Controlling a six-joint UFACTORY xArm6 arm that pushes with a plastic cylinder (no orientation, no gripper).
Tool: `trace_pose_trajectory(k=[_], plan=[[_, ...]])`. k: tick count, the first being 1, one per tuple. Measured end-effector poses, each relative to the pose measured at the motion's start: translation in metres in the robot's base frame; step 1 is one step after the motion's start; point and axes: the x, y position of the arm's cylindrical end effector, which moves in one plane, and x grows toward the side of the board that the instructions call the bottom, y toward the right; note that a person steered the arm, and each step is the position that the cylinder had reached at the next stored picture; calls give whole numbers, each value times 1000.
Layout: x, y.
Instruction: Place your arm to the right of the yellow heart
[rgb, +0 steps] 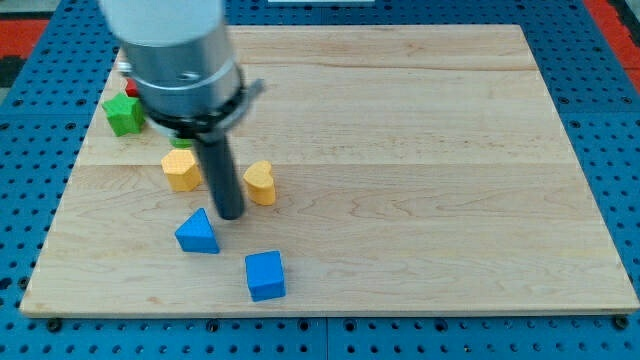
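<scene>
Camera view looks down at an angle on a pale wooden bench (420, 150) that rests on a blue perforated surface (600, 120); the arm's grey cylindrical body (170, 45) enters from the view's top left, and a black collar below it carries the straight dark rod; my tip (230, 214) meets the bench in the left half of the board, among a loose cluster of blocks; there is no gripper on this arm, only the rod, so nothing is held and nothing is clasped; the yellow heart (260, 182) stands just to the view's right of the rod and slightly above the tip, very close to the rod, though whether they touch I cannot tell; a yellow hexagon-like block (181, 170) lies on the other side, just to the view's left of the rod, so the rod stands between the two yellow blocks; the blue triangle (197, 232) sits just below and to the view's left of the tip, close to it; the blue cube (265, 275) lies farther toward the view's bottom, below the heart and apart from the tip; a green block (124, 113) sits near the board's left edge, beside the arm's body, with a red block (130, 90) showing only as a sliver just above it, mostly hidden by the arm.
</scene>
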Motion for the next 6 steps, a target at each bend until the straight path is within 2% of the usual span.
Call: trace_pose_trajectory(k=[1,4,6], plan=[[-2,42],[-25,43],[-25,43]])
